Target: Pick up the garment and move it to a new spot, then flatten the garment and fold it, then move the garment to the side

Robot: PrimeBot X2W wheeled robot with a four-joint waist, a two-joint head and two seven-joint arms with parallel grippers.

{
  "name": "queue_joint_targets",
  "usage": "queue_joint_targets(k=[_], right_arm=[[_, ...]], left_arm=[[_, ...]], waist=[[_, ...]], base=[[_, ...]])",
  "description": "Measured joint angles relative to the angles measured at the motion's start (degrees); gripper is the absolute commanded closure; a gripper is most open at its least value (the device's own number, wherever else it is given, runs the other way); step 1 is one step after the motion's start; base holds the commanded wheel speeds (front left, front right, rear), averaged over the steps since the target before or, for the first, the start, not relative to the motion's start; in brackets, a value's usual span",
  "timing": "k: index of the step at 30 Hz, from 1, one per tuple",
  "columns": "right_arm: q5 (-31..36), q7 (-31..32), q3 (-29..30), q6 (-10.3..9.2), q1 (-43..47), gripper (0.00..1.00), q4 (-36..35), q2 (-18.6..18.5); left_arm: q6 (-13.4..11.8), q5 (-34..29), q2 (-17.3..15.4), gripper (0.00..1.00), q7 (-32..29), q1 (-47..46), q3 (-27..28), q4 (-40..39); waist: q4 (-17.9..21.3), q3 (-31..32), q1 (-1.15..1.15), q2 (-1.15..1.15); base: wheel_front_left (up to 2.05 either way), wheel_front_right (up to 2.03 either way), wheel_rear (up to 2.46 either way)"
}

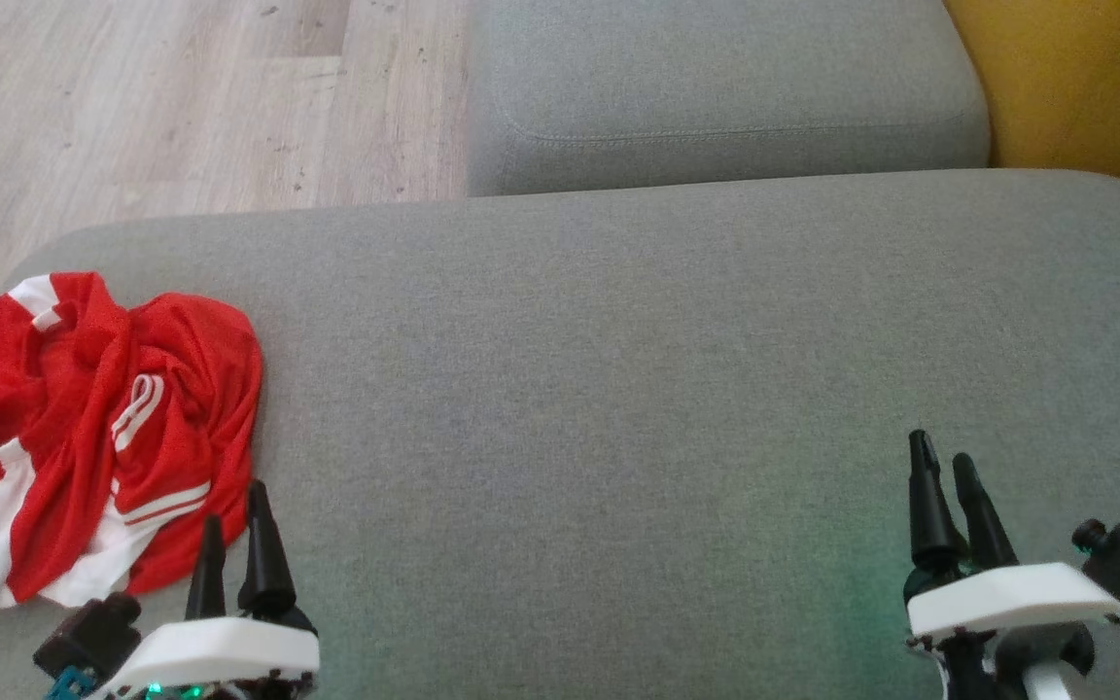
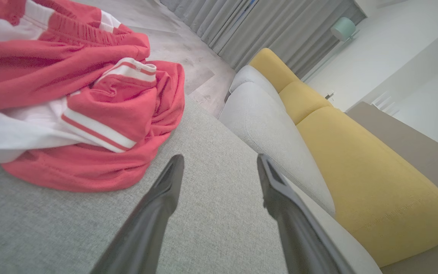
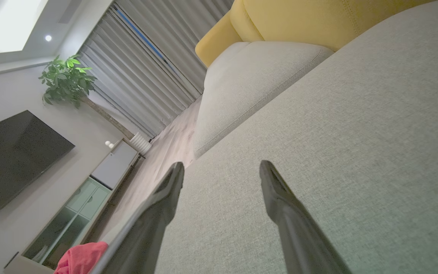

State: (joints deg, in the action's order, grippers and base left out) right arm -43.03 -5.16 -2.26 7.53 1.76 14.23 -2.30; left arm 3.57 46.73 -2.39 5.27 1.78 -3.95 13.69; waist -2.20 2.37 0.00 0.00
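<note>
Red garment (image 1: 84, 428) with white stripes, lower left of the head view; plain grey cushion (image 1: 677, 389) under it; mustard-yellow backrest (image 1: 1085, 78) upper right; pale wood-grain floor (image 1: 181, 97) upper left.

- Thin red cloth with a fine mesh weave and white bands for the garment (image 1: 93, 428); soft and matt.
- Coarse grey woven cloth, matt, over the sofa seat (image 1: 618, 389).
- Smoother yellow cloth with a stitched seam on the back cushion (image 2: 375, 171).
- Pale wood-look planks with visible grain for the floor (image 1: 181, 97); low sheen.
- Smooth dark plastic, faintly glossy, for the fingers (image 2: 154, 217) of left gripper (image 1: 234, 504) and right gripper (image 1: 941, 448).
- Pleated grey cloth, matt, for the curtains (image 3: 146, 64).
</note>
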Motion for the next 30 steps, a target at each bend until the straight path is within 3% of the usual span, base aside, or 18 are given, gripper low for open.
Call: queue_joint_targets(k=[11, 16, 30], right_arm=[[8.3, -1.7, -0.4, 0.0, 0.3, 0.0, -0.6, 0.0], [12.7, -2.7, -0.5, 0.0, 0.3, 0.0, -2.2, 0.0], [22.7, -5.1, -2.2, 0.0, 2.0, 0.0, -2.4, 0.0]], left_arm=[[-0.2, -7.1, 0.0, 0.0, 1.8, 0.1, -1.5, 0.1], [-2.1, -10.9, 0.0, 0.0, 2.5, 0.4, -1.6, -0.6], [-2.1, -20.9, -0.1, 0.0, 5.0, 1.2, -3.5, -0.5]], waist=[[-0.2, 0.4, 0.0, 0.0], [-0.5, 0.6, 0.0, 0.0], [-0.9, 1.5, 0.01, 0.0]], base=[[0.0, 0.0, 0.0], [0.0, 0.0, 0.0], [0.0, 0.0, 0.0]])
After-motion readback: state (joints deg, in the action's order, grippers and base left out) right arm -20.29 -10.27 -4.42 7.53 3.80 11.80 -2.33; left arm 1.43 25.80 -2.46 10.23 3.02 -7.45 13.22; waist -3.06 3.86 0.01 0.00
